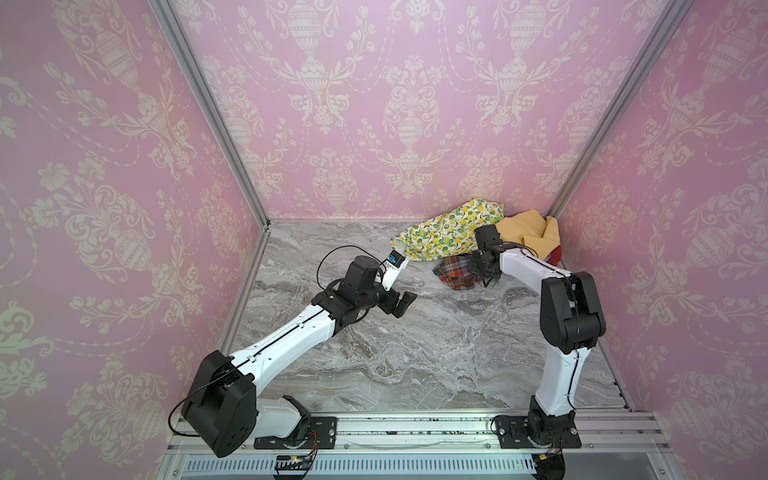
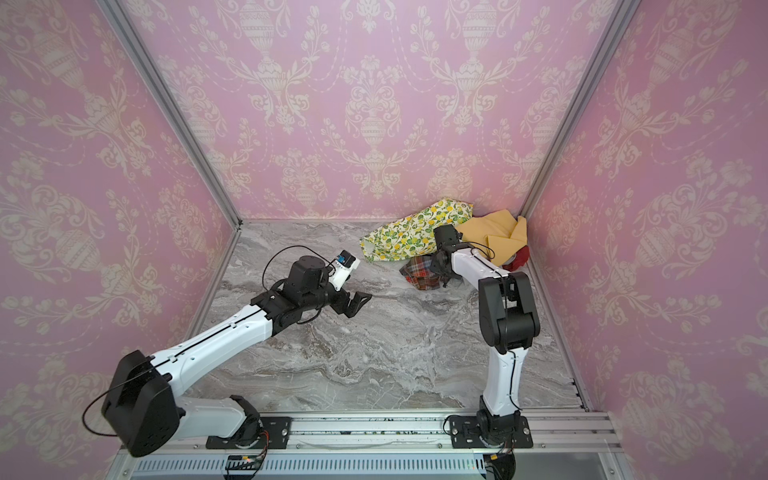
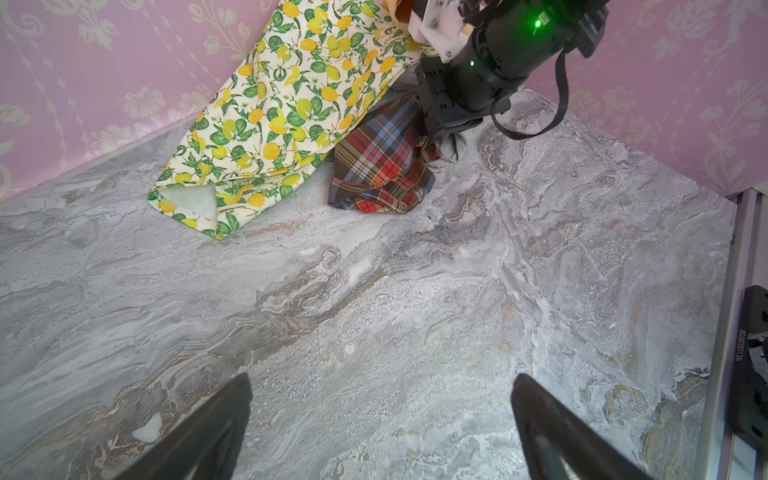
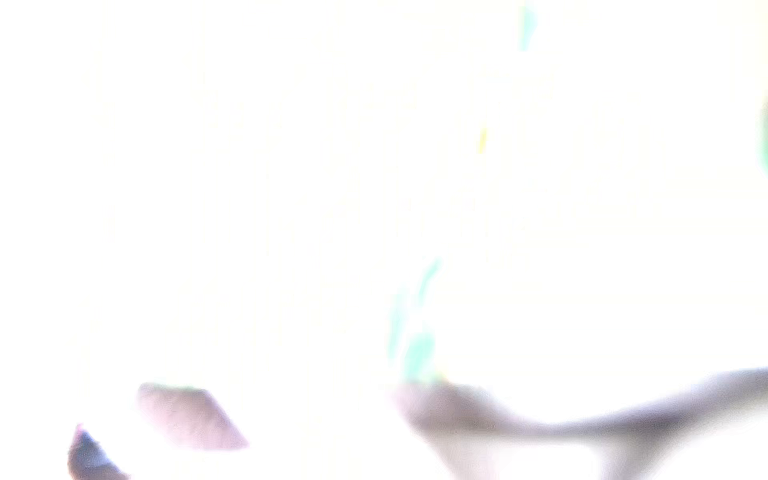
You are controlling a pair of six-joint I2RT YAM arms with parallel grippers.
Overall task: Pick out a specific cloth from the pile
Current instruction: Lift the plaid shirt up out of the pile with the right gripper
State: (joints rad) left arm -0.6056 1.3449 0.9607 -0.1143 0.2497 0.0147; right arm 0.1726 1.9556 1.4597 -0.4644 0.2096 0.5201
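Two claws – left claw (image 1: pixel 405 303) parted, hovering above the tabletop (image 1: pixel 415 353); right claw (image 3: pixel 434 129) closed at the edge of the plaid cloth (image 3: pixel 380 166), beside the pile (image 3: pixel 291 104) – grip itself unverifiable.

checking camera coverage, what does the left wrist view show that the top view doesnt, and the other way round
Only the left wrist view: a strip of grey cloth beside the plaid cloth, not made out from above. Only a top view: the dark red cloth and both arms whole, down to their bases. Both: the plaid cloth, the lemon cloth, the marble table, the open left hand, and the right hand shut at the plaid cloth's edge.
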